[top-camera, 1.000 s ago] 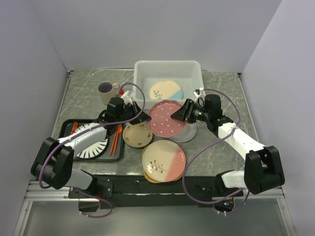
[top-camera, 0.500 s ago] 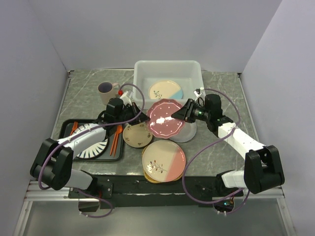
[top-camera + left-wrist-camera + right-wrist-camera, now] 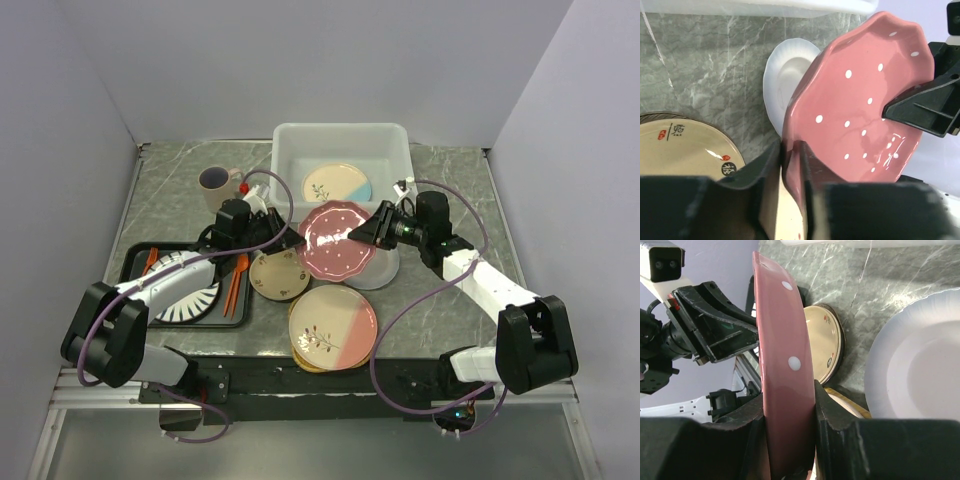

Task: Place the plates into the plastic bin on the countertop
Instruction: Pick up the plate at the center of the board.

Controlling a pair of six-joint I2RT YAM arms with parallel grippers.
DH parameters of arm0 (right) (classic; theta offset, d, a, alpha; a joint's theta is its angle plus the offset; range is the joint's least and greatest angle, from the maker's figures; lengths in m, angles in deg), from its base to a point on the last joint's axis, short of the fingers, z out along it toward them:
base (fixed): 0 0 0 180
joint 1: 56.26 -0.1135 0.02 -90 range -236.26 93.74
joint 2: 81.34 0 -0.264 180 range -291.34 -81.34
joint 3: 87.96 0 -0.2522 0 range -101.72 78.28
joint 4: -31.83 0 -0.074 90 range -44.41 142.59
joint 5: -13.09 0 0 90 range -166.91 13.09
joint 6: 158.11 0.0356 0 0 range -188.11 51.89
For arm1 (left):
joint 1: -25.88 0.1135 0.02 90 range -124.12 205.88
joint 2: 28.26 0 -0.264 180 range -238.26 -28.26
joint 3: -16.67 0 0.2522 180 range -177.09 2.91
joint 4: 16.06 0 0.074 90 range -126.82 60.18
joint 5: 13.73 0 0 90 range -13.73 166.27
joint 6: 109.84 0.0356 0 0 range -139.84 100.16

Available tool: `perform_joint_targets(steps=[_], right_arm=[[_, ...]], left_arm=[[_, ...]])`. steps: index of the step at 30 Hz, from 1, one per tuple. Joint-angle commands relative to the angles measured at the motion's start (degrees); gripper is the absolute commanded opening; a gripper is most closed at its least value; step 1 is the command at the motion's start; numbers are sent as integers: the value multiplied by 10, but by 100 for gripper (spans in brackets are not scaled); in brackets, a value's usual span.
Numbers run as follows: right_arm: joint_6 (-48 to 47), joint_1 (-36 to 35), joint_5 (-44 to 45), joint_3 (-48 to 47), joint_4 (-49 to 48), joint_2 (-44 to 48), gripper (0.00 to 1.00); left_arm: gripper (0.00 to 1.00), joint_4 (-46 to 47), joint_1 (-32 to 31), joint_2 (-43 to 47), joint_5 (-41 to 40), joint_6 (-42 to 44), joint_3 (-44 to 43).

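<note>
Only one blue plate is in the bin so far. The pink dotted plate is clamped at opposite rims by the left pincer and right pincer, just short of the bin. Below them, a white plate, tan plate and pink-cream stack (maybe two deep) are left on the bench.

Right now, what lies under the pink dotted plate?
A plain white plate lies on the countertop beneath the pink dotted plate. From above only its right edge shows; the pink plate covers the rest.
</note>
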Motion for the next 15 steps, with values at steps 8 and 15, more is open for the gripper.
perform_joint_targets(steps=[8, 15], right_arm=[[-20, -7, 6, -2, -4, 11, 0], [-21, -7, 8, -4, -3, 14, 0]], left_arm=[[60, 76, -4, 41, 22, -9, -27], [80, 69, -4, 40, 21, -4, -33]])
